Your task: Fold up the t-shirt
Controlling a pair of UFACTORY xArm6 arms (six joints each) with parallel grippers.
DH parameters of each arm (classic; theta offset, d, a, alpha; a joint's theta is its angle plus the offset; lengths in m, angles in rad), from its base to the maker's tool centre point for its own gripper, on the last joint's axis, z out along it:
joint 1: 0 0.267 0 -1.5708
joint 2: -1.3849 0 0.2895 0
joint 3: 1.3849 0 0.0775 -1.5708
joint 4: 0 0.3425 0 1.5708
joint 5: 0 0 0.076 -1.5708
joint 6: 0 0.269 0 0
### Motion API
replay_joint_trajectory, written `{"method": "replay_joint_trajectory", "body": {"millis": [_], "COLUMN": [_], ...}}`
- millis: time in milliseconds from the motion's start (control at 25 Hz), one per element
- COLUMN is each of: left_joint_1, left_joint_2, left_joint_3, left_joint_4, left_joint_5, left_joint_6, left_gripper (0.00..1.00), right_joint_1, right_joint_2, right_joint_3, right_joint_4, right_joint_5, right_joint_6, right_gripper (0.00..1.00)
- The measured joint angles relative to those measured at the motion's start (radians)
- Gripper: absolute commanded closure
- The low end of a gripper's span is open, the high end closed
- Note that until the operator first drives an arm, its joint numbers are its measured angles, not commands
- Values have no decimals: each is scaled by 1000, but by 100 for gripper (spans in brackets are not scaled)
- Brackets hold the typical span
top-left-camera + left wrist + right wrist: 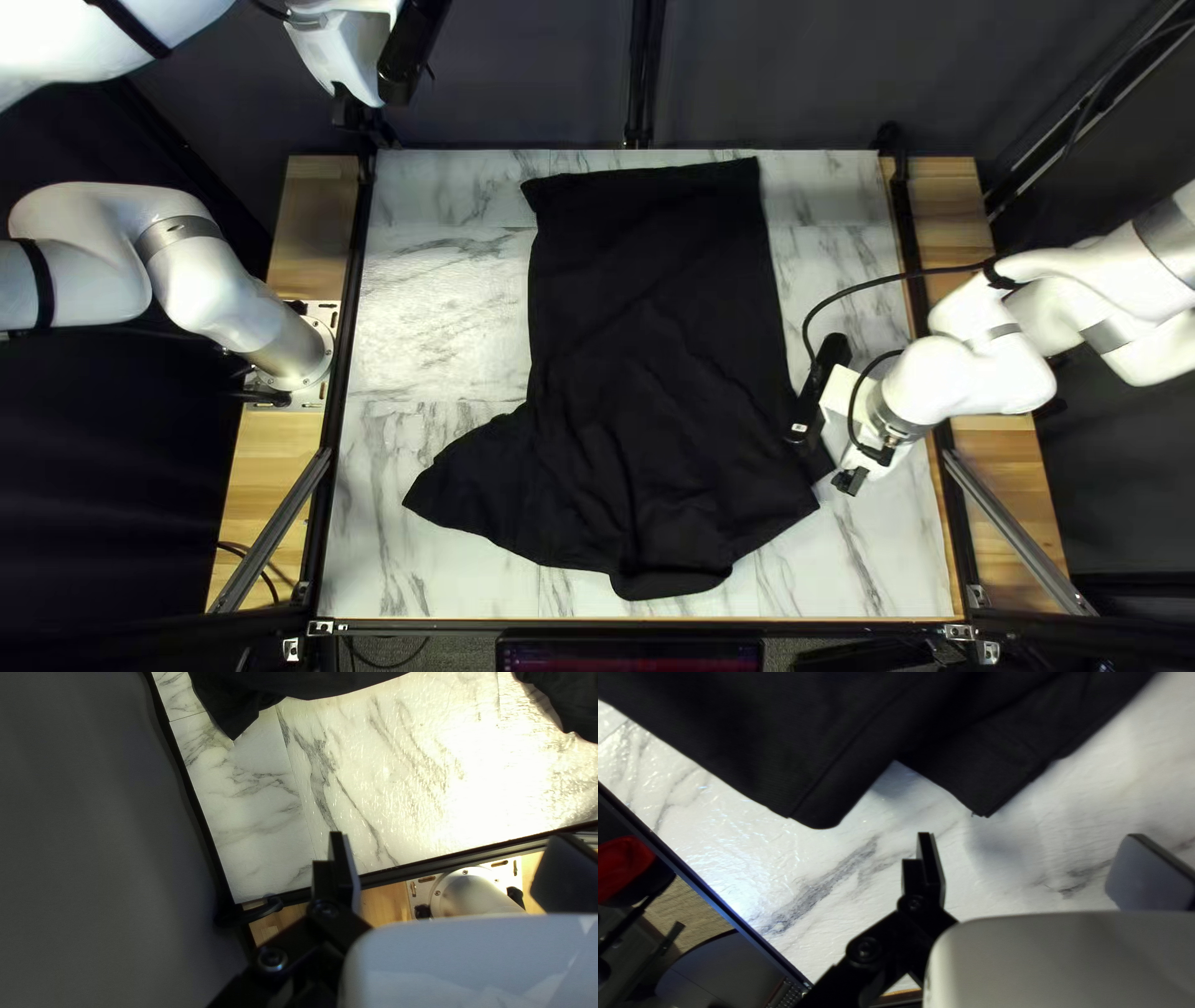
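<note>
A black t-shirt (647, 324) lies on the marble-patterned table, its straight end toward the far edge. Its nearer part is wrinkled and spreads to both sides. Beyond the table's far left corner is my left gripper (370, 105), raised. The left wrist view shows this gripper (448, 839) open and empty, with parts of the shirt (311, 683) farther ahead. My right gripper (822, 458) is beside the shirt's nearer right edge. In the right wrist view that gripper (1031, 837) is open with no cloth between its fingers; a squared corner of the shirt (996, 778) lies just ahead.
Bare tabletop (436, 286) shows left of the shirt, and a narrower strip on its right. Black rails frame the table. A cable loops above the right arm's wrist. The left arm's base plate (423, 886) sits on wood outside the table edge.
</note>
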Motion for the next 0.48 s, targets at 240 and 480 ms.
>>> {"method": "replay_joint_trajectory", "body": {"millis": [240,480], "left_joint_1": [0,0], "left_joint_2": [0,0], "left_joint_3": [0,0], "left_joint_4": [0,0], "left_joint_5": [0,0], "left_joint_6": [0,0], "left_gripper": [0,0], "right_joint_1": [-7,-9], "right_joint_2": [24,55], "right_joint_3": [-4,-16], "right_joint_4": [36,70], "right_joint_5": [-26,-40], "right_joint_6": [-25,-55], "right_gripper": [11,63]}}
